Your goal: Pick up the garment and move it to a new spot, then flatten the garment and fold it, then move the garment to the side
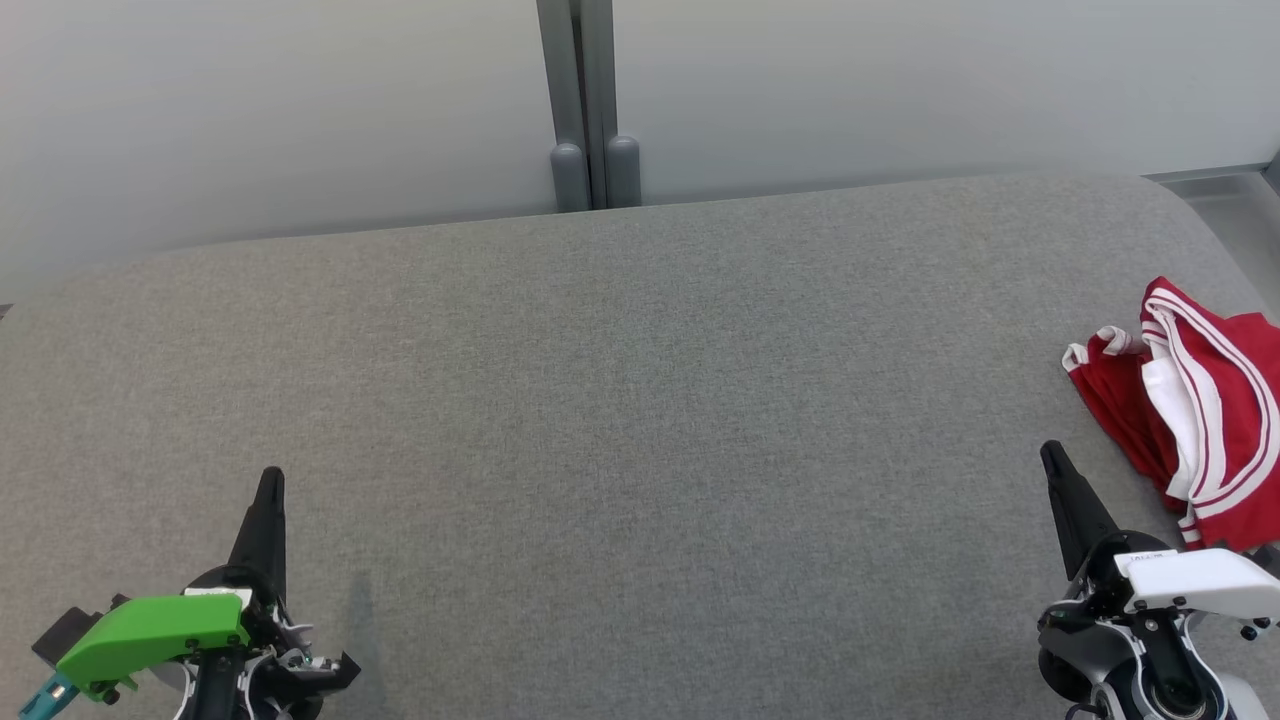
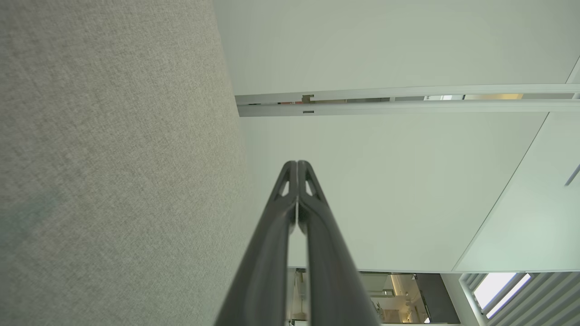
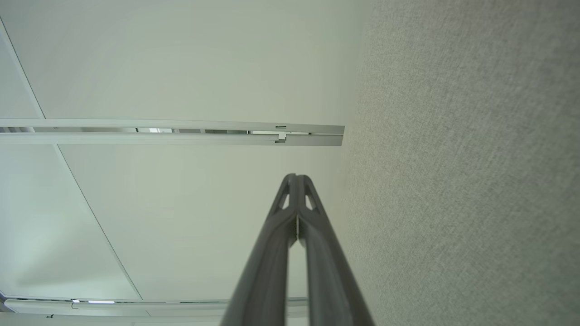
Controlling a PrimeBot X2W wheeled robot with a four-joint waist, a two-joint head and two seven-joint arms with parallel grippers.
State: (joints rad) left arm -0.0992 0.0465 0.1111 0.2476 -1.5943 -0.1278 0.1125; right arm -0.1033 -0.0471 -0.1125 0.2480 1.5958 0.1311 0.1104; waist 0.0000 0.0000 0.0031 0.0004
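Garment [image 1: 1196, 402], crumpled, long axis near-to-far.

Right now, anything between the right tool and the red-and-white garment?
Nothing. In the head view, bare grey fabric surface runs from the right tool to the crumpled red-and-white garment.

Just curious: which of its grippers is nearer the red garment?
Right. The right gripper sits close beside the garment; the left gripper is far across the grey surface.

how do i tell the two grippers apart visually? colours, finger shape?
Left gripper: bright green cover with a teal piece at its end. Right gripper: white cover. Both have long, dark, tapering fingers with small triangular cut-outs near the tips.
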